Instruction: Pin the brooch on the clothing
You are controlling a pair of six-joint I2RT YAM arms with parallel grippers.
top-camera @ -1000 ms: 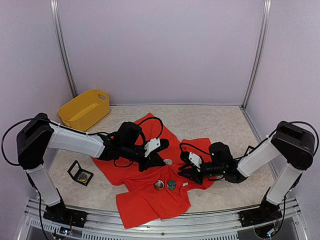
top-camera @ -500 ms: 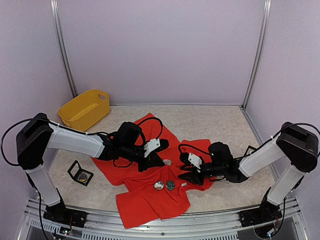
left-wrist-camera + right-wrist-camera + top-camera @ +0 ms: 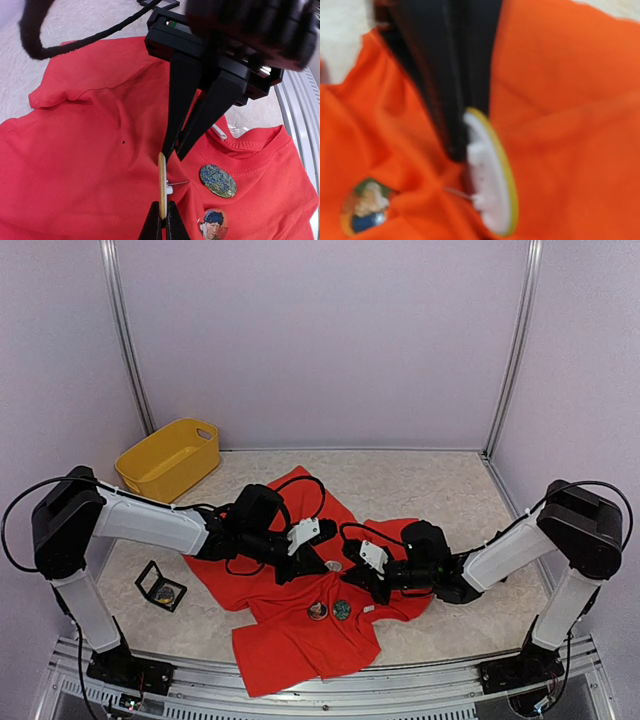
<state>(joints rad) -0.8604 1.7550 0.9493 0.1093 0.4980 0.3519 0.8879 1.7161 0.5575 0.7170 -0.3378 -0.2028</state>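
Right fingers (image 3: 179,100), near-closed with hold unclear, have advanced to left fingers (image 3: 154,227) clamping thin yellow-rimmed round brooch (image 3: 162,186). Soft red cloth T-shirt (image 3: 75,150) will likely bunch: pinch beside pin (image 3: 179,183).

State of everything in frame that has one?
T-shirt: spread out, wrinkled
brooch: held edge-on, pin open
left gripper: shut on brooch
right gripper: tips at T-shirt, open or shut unclear
flower badge: face up on T-shirt
portrait badge: face up on T-shirt
black case: open
basket: upright
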